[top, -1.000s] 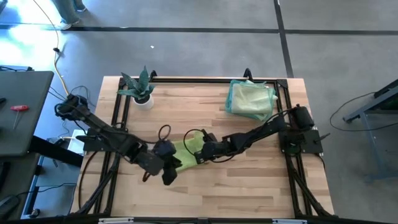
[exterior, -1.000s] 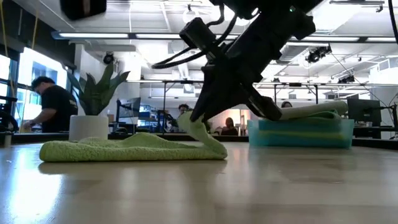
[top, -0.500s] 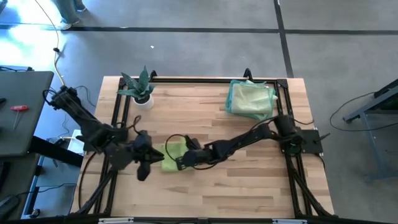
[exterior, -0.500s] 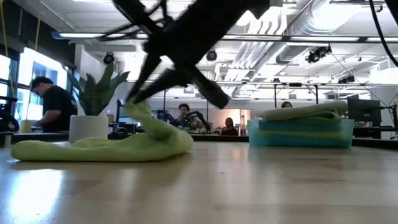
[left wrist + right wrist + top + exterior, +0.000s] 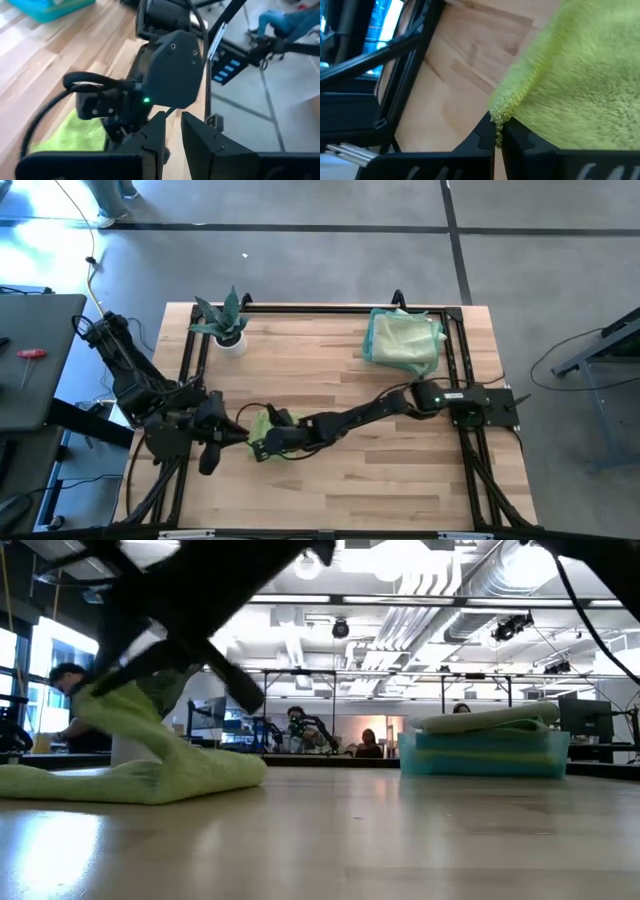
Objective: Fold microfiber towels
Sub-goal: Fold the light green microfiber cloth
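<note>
A lime green microfiber towel (image 5: 266,426) lies bunched on the wooden table, left of the middle. My right gripper (image 5: 258,443), its arm stretched across from the right, is shut on the towel. In the low view the held part (image 5: 112,700) stands raised above the rest of the towel (image 5: 150,780), which lies on the table. My left gripper (image 5: 209,459) hovers just left of the towel, by the table's left rail. In the left wrist view its fingers (image 5: 172,134) stand a little apart with nothing between them. More folded towels (image 5: 403,340) lie stacked at the far right. My right gripper pinches the towel's hemmed edge (image 5: 499,116) between its two fingertips, at what looks like a corner. The fingers slant down at it from the table's right side. The held edge is raised, and the rest of the towel lies on the table below and behind it.
A small potted plant (image 5: 226,326) stands at the far left corner. The folded towels rest on a teal tray (image 5: 480,755) at the far right. Black rails (image 5: 190,360) run along the table's left, far and right sides. Bare wood lies near and right of the lime towel.
My right gripper has gone toward the table's left edge, still shut on the towel's edge. The towel has slid left with it and bunched up. My left gripper has drawn back toward the left edge and risen, away from the towel.
</note>
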Available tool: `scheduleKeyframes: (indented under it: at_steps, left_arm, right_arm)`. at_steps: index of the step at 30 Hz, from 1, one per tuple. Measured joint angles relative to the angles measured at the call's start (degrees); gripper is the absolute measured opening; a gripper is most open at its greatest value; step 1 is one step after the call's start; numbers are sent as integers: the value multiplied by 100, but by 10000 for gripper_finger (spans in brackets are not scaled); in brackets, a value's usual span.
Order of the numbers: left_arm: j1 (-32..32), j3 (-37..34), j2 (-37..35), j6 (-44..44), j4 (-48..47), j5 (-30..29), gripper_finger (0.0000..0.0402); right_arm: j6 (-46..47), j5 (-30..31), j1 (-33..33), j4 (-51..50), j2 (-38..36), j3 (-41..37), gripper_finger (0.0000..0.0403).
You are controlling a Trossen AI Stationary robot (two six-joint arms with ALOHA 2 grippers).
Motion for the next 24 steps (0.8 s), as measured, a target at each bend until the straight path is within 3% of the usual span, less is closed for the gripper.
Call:
scheduleKeyframes:
  at_steps: [7,24]
  left_arm:
    - [-309,-1,-12,-65,37,-170,52]
    - [-395,-3,-14,-78,5,-286,48]
  right_arm:
    - [-10,-62,-19,-176,459,639,0]
    - [-472,-184,-87,-94,505,625,12]
